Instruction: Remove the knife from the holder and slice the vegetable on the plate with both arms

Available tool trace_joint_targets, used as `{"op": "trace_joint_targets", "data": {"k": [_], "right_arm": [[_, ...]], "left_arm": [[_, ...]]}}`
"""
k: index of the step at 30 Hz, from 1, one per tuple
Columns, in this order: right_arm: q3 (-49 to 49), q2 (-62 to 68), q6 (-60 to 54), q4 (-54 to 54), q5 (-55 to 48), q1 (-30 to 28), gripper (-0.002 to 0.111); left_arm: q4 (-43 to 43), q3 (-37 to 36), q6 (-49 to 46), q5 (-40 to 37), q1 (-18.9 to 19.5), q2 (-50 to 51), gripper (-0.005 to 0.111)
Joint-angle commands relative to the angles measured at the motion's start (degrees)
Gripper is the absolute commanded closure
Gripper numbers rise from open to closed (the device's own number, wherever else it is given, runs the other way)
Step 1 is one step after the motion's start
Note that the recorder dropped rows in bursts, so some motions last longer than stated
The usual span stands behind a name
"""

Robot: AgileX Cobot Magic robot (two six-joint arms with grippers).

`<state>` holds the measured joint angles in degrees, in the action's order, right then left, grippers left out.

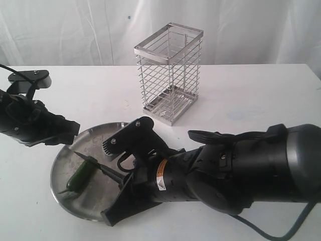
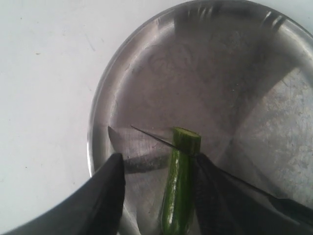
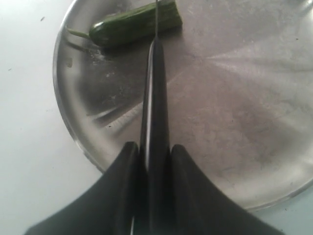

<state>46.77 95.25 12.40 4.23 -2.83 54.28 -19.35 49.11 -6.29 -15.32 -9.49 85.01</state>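
The steel plate (image 1: 108, 133) lies at the front left with the green vegetable (image 1: 80, 178) on it, one end cut flat. My right gripper (image 1: 123, 178) is shut on the knife's black handle. The dark blade (image 1: 93, 161) crosses the vegetable close to that cut end. In the right wrist view the knife (image 3: 155, 88) runs from the gripper (image 3: 151, 149) to the vegetable (image 3: 132, 22). My left gripper (image 2: 156, 161) is open above the plate (image 2: 195, 73). The vegetable (image 2: 181, 181) lies below its fingers, touching neither of them. The blade (image 2: 151, 136) shows as a thin line.
The wire holder (image 1: 169, 73) stands behind the plate at the table's middle, with nothing in it. My thick right arm (image 1: 235, 170) lies across the front right of the table. My left arm (image 1: 27, 120) hangs over the plate's left rim.
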Motion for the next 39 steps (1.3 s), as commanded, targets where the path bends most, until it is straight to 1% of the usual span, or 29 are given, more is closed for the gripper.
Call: {"op": "trace_joint_targets", "data": {"k": [1, 10, 15, 23, 29, 39], "right_arm": [[-0.25, 0.27, 0.46, -0.01, 0.67, -0.03, 0.108], [-0.25, 0.15, 1.36, -0.01, 4.99, -0.13, 0.108], [-0.25, -0.64, 1.36, -0.01, 4.87, -0.13, 0.108], [-0.25, 0.34, 1.36, 0.22, 1.19, -0.13, 0.108], [-0.25, 0.83, 1.36, 0.33, 1.17, -0.13, 0.108], [-0.25, 0.83, 1.15, 0.46, 1.17, -1.78, 0.108]], "left_arm": [[-0.75, -0.46, 0.05, 0.74, 0.24, -0.10, 0.058], [-0.75, -0.46, -0.10, 0.05, 0.24, -0.10, 0.058], [-0.75, -0.46, -0.74, -0.09, 0.24, -0.10, 0.058], [-0.75, -0.46, -1.19, -0.34, 0.24, -0.10, 0.058], [-0.75, -0.46, -1.19, -0.88, 0.24, -0.10, 0.058], [-0.75, -0.46, -1.19, -0.88, 0.24, -0.10, 0.058]]}}
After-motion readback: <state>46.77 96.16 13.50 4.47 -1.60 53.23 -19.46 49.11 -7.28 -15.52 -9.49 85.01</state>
